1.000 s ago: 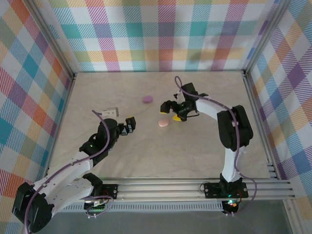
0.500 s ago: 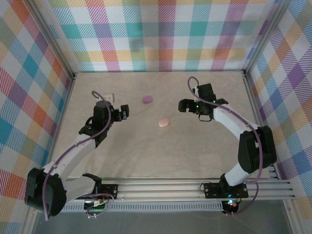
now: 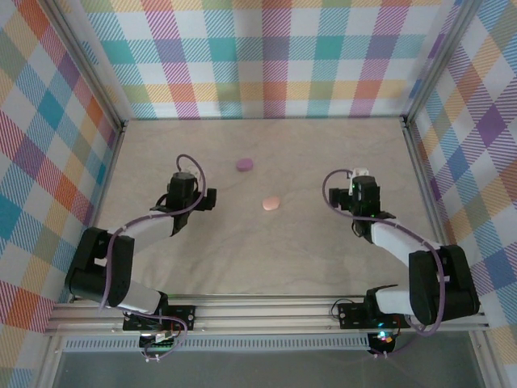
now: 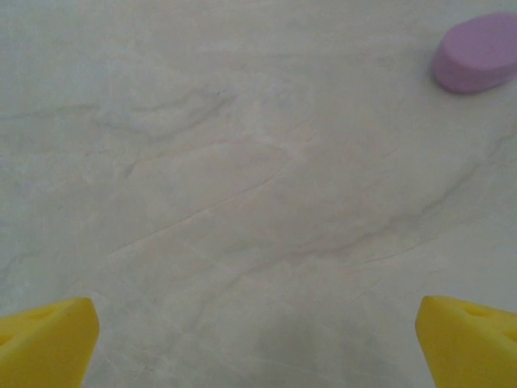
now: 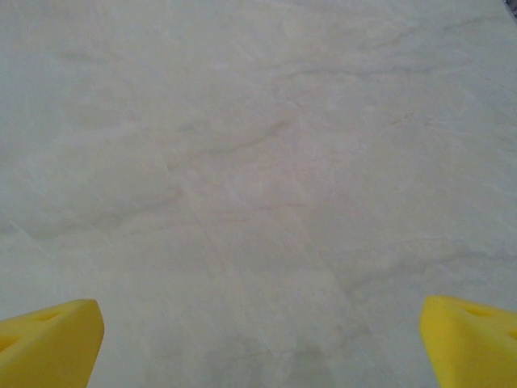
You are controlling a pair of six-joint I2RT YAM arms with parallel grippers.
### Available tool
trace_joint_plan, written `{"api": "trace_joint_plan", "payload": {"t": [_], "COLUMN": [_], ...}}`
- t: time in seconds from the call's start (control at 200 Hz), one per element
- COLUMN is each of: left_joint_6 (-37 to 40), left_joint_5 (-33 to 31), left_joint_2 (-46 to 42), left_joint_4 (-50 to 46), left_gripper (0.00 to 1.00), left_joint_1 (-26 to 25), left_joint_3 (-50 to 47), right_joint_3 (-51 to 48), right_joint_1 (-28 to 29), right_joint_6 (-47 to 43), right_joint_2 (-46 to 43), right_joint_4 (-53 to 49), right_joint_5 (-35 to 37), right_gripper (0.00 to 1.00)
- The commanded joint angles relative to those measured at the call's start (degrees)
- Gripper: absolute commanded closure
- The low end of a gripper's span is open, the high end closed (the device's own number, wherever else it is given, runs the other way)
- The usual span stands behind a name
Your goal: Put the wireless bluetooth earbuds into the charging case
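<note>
Because the overhead camera sits so high, the small stuff on the table (image 3: 242, 267) is hard to read. I count two rounded pucks and cannot make out a seam, a lid or an opening on either. The purple puck (image 3: 244, 165) lies toward the back, a little left of centre. The pink puck (image 3: 271, 204) lies nearer and slightly to its right, with bare marbled table between the two. Both look closed, and I cannot tell what is in them. The earbuds are too tiny for me to pick out from up there, so I cannot say where they lie.

Two arms, one on each side. The left arm (image 3: 145, 226) is bent with its wrist to the left of the pucks. The right arm (image 3: 400, 242) is bent with its wrist to their right. Neither touches a puck. From above, the dark wrists hide their own tips, but the wrist cameras settle it. The left fingers (image 4: 44, 343) show as two yellow wedges cut off at the bottom corners, spread wide, with only bare table between them. In that view's upper right corner sits the purple puck, clipped by the frame edge. The right fingers (image 5: 48, 343) are likewise two yellow wedges in the bottom corners, wide apart over plain table.

Three plaid walls (image 3: 266, 56) stand around it all, and a grooved metal rail (image 3: 283, 311) runs along the near edge.
</note>
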Motion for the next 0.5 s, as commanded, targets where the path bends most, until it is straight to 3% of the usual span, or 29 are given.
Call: {"api": "trace_joint_plan", "payload": {"t": [0.0, 0.2, 0.325, 0.46, 0.495], "left_joint_6": [1.75, 3.14, 1.11, -0.5, -1.06], "left_joint_5": [-2.13, -0.39, -0.48, 6.21, 8.16], "left_joint_2": [0.91, 2.09, 1.86, 6.79, 5.72], "left_joint_4": [12.76, 23.71, 28.31, 35.57, 32.05], "left_gripper": [0.0, 0.0, 0.0, 0.0, 0.0], "left_joint_1": [1.89, 4.68, 6.16, 9.72, 10.59], "left_joint_3": [-4.87, -9.07, -11.85, -13.25, -12.43], "right_joint_3": [-1.18, -1.3, -4.82, -8.53, -9.42], "right_joint_1": [-0.68, -1.46, -4.56, -9.33, -9.83], "right_joint_6": [-5.06, -6.8, -2.03, 1.88, 1.88], "right_joint_2": [2.15, 8.28, 9.44, 10.48, 12.25], "right_joint_4": [15.33, 20.72, 28.18, 34.74, 37.7], "right_joint_5": [-1.09, -4.05, -4.64, -10.44, -11.93], "right_gripper": [0.0, 0.0, 0.0, 0.0, 0.0]}}
